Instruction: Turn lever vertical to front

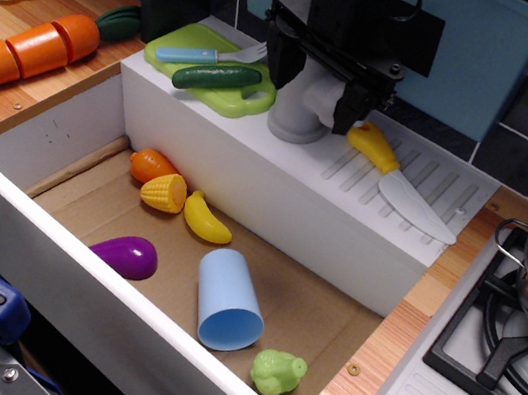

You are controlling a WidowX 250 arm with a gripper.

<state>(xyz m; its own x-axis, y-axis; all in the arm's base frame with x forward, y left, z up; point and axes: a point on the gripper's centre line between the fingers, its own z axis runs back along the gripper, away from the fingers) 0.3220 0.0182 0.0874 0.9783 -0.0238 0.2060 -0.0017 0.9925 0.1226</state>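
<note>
Black robot pincer hovering over grey toy faucet base | jaw state: cannot tell | small light-grey plastic lever mostly hidden | judging light, stiff, slippery; pushing flat paddle end advisable.

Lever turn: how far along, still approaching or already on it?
Done: the tool is down at the grey faucet behind the sink. In hand: its fingers straddle the faucet's side, where a light-grey piece shows between them; actual contact can't be confirmed. Left: the turn to the front, since the tool hides the lever's angle.
</note>
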